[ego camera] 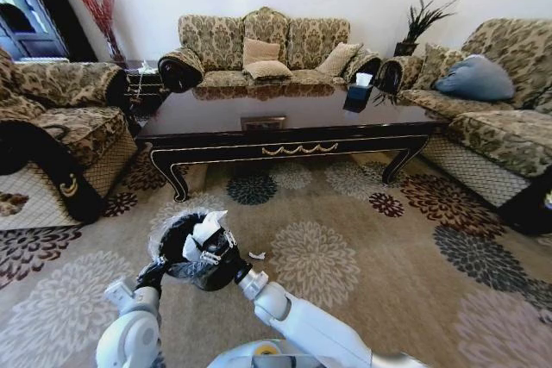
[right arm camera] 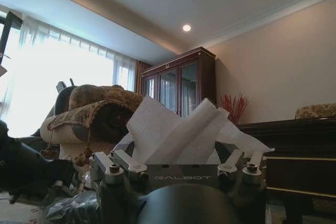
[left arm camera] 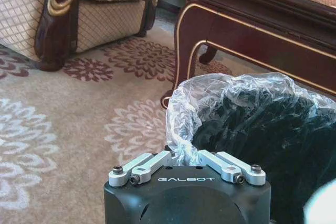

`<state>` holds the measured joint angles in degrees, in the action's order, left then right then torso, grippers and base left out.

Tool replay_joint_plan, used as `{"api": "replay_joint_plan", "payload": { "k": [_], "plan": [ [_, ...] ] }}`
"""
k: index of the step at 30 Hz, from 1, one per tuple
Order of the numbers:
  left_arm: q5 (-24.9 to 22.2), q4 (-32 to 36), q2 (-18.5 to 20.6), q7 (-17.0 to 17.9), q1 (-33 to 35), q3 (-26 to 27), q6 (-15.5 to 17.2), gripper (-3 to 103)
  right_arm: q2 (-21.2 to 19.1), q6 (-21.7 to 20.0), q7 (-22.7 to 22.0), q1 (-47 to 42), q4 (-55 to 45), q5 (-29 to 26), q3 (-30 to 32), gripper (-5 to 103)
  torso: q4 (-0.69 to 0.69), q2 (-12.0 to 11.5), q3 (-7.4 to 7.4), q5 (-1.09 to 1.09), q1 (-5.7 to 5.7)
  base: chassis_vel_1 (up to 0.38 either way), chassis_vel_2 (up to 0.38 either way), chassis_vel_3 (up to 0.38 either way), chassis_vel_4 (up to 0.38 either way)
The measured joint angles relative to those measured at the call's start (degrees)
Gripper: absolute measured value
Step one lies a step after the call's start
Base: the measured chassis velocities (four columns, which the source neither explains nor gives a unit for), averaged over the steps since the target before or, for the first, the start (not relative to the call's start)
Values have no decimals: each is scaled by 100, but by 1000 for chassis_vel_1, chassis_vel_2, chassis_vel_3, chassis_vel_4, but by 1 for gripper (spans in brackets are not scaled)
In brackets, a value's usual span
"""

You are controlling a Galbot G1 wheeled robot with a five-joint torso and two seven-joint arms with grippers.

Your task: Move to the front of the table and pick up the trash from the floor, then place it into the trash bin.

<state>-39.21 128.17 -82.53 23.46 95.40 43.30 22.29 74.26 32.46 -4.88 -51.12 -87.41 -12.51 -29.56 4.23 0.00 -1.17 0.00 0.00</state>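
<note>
- Right gripper (ego camera: 207, 243): opening around a crumpled white paper (ego camera: 208, 232), which sticks up from between the fingers; in the right wrist view the paper (right arm camera: 176, 135) fans out above the gripper (right arm camera: 178, 167).
- Trash bin (ego camera: 185, 252): small, round and black, lined with a crinkled plastic bag, on the carpet (ego camera: 371, 265) in front of the robot. The paper hangs at the bin's mouth, on the side nearer the robot's right; whether it is fully over the opening I cannot tell.
- Left gripper (left arm camera: 187, 162): clamped on the rim of the bag liner (left arm camera: 181, 103) on the bin's near left side; in the head view it (ego camera: 158, 275) sits low against the bin. Judged to be steadying the bin.
- Relation that matters: paper directly above or just beside the opening, so the right arm is the working one; the release now under way should drop it inside, provided it clears the rim.
- Tiny white scrap (ego camera: 256, 256): lies on the carpet just right of the bin, not yet collected.
- Coffee table (ego camera: 293, 131): glossy dark wood with gold trim, beyond the bin, well apart from it.
- Tissue box (ego camera: 358, 92): black, on the table's far right end; not trash.
- Sofas (ego camera: 259, 49): ring the table; nothing obstructs the drop.
</note>
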Motion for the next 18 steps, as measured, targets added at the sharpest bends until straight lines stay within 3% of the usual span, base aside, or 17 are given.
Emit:
{"api": "replay_joint_plan", "payload": {
  "k": [6, 18],
  "plan": [
    [-60, 59, 17, 3, 38, 110, -10, 4, -79, 40, 21, -36, 0, 104, 42, 99, 0, 0, 0, 0, 0, 0, 0, 0, 0],
    [-66, 73, -23, 6, 30, 133, -29, 4, -291, 209, 36, -171, -62, 351, 224, 100, 0, 0, 0, 0, 0, 0, 0, 0, 0]
  ]
}}
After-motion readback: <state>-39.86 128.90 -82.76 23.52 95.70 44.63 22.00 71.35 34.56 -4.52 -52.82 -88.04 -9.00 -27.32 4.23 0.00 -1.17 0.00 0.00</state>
